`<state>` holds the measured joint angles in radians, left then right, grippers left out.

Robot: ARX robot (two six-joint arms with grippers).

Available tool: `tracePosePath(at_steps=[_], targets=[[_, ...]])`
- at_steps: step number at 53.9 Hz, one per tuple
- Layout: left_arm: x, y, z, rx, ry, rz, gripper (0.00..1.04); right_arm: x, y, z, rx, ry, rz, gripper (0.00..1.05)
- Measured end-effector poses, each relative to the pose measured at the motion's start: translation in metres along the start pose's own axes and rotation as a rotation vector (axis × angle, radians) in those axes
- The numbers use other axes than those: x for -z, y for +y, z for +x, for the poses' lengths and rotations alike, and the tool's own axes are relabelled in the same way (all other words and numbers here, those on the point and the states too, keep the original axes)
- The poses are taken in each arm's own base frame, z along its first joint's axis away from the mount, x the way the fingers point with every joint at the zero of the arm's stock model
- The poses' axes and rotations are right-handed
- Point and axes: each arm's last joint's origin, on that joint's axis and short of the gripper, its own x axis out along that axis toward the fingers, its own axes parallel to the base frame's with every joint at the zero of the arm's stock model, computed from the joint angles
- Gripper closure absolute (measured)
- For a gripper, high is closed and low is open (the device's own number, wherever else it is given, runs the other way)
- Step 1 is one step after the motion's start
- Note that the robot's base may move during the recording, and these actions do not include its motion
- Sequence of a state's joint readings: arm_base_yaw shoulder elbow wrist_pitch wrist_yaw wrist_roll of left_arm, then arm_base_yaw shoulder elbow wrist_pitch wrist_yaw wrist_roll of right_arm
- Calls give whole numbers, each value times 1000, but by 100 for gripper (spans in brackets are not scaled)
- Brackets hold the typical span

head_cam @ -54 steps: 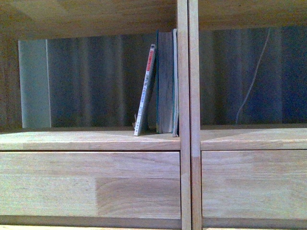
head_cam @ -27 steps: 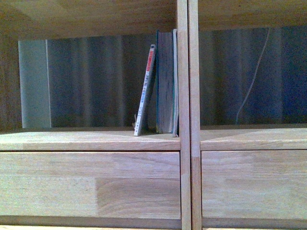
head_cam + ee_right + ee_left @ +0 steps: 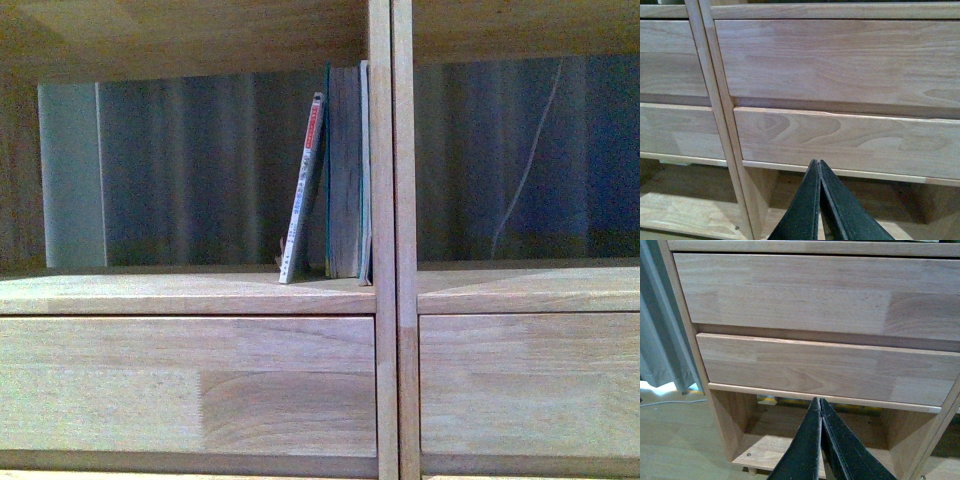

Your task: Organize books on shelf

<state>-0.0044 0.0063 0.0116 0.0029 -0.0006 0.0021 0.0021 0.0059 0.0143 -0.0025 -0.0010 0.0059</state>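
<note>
In the front view the thin pale book [image 3: 303, 190], white spine with red at its top, leans to the right against the thicker dark-green book [image 3: 346, 172]. The green book stands upright against the centre divider of the light-wood shelf [image 3: 392, 240], in the left compartment. Neither gripper shows in the front view. My left gripper [image 3: 819, 402] is shut and empty, low down in front of the left column's drawer fronts [image 3: 815, 365]. My right gripper [image 3: 818, 163] is shut and empty, in front of the right column's drawer fronts [image 3: 850, 137].
The shelf's compartments are open-backed, with a grey curtain [image 3: 200, 170] and a thin white cable [image 3: 525, 170] behind. Lower compartments open below the drawers [image 3: 765, 435]. Wooden floor and a curtain [image 3: 660, 350] show to the shelf's left side.
</note>
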Motion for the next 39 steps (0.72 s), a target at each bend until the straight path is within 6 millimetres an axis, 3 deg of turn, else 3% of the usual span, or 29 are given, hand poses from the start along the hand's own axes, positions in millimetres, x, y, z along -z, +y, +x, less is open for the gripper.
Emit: tracePosePath(at_steps=[5,31,36,39], targets=[[0,0,0,0,1,0,89,0,0,0,0,0,-1,101],[0,0,0,0,2,0,8,0,0,0,0,0,-2,22],[0,0,0,0,2,0,8,0,0,0,0,0,-2,8],[0,0,0,0,2,0,8,0,0,0,0,0,-2,6]])
